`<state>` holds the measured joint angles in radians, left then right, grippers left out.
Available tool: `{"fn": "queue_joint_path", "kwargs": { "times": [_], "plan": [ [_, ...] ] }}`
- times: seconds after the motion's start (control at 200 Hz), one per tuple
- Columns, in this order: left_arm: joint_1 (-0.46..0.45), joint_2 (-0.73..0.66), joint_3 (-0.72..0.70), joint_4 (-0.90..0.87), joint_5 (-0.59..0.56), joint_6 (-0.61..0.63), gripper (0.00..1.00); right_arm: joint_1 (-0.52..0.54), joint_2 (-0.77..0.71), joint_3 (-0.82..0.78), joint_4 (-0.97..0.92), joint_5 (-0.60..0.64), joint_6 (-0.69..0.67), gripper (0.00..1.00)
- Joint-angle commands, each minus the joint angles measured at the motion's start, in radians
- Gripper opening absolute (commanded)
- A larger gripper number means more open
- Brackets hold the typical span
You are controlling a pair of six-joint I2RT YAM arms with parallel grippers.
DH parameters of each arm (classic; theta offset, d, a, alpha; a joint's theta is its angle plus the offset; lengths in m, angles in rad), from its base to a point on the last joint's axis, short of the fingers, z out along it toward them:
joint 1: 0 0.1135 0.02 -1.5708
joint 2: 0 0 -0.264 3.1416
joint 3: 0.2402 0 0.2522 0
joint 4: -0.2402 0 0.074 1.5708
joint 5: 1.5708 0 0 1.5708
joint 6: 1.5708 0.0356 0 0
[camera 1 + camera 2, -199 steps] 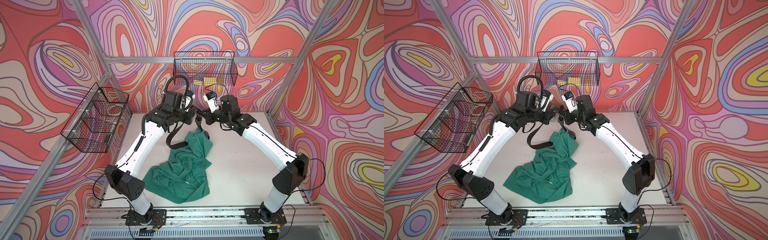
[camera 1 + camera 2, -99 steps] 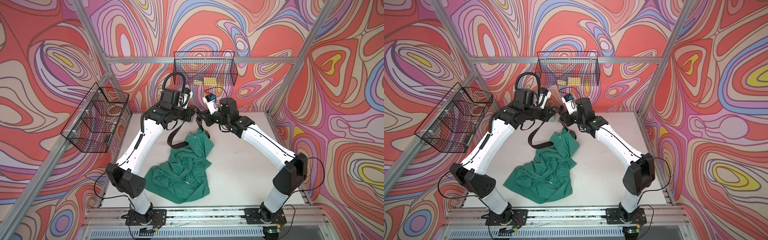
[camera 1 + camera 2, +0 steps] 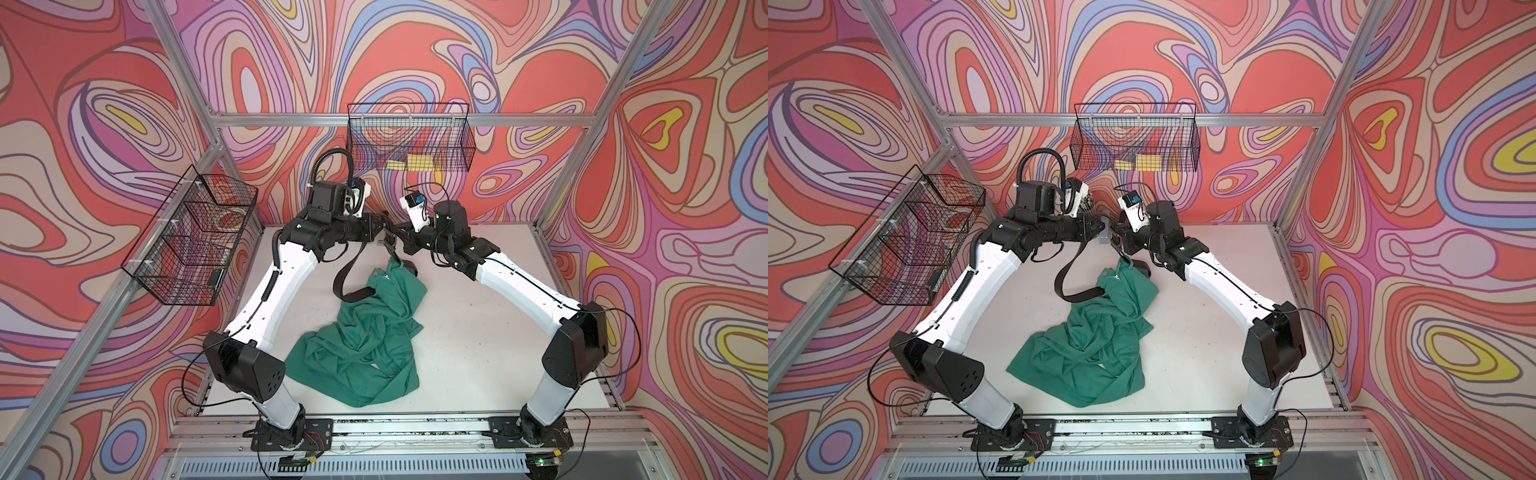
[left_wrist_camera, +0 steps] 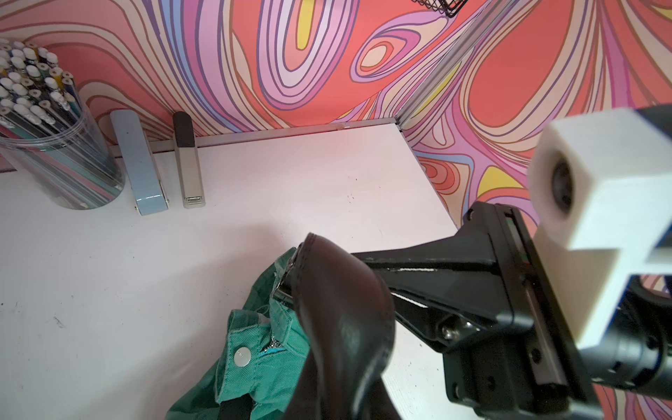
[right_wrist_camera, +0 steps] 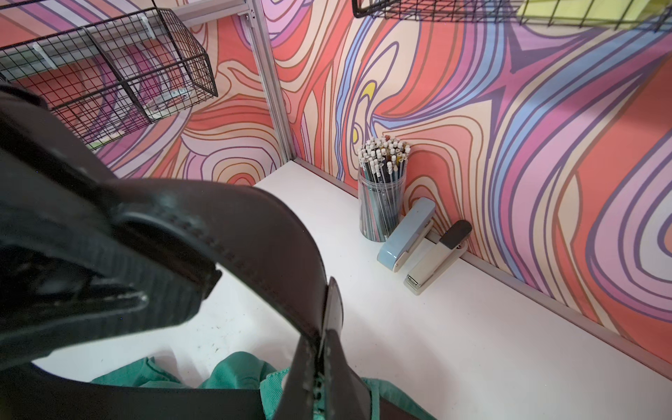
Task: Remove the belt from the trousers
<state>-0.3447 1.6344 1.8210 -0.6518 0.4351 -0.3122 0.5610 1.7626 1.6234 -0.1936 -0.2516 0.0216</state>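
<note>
L fingers [image 3: 372,228] + R fingers [image 4: 382,267] both clenched on belt [image 3: 348,266], nearly touching; slack loop hangs L of trousers [image 3: 365,332], so I'd pull L.

pencil cup [image 5: 382,211] | blue stapler [image 5: 407,236] just beside it | beige stapler [image 5: 432,265] (black-topped) | back wire basket [image 3: 374,141] | side wire basket [image 3: 183,257]

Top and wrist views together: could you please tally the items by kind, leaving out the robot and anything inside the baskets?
trousers: 1
belt: 1
staplers: 2
pencil cup: 1
wire baskets: 2
total: 7
</note>
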Motion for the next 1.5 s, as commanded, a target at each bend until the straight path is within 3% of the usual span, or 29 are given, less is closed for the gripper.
{"fn": "queue_joint_path", "kwargs": {
  "times": [0.0,0.666,0.761,1.007,1.317,1.497],
  "plan": [
    [0.030,-0.126,0.031,0.227,0.030,-0.038,0.00,-0.025,0.034,-0.070,-0.190,0.084,0.018,0.00],
    [0.139,-0.219,0.022,0.438,0.131,-0.209,0.00,-0.063,0.071,-0.151,-0.224,0.174,0.075,0.00],
    [0.155,-0.219,0.027,0.490,0.151,-0.260,0.00,-0.063,0.071,-0.175,-0.216,0.181,0.075,0.07],
    [0.174,-0.211,0.045,0.551,0.179,-0.324,0.00,-0.065,0.081,-0.203,-0.228,0.198,0.069,0.07],
    [0.199,-0.219,0.045,0.620,0.196,-0.387,0.00,-0.065,0.102,-0.205,-0.252,0.218,0.057,0.20],
    [0.202,-0.221,0.026,0.609,0.201,-0.391,0.00,-0.065,0.091,-0.214,-0.236,0.200,0.064,0.00]
  ]
}}
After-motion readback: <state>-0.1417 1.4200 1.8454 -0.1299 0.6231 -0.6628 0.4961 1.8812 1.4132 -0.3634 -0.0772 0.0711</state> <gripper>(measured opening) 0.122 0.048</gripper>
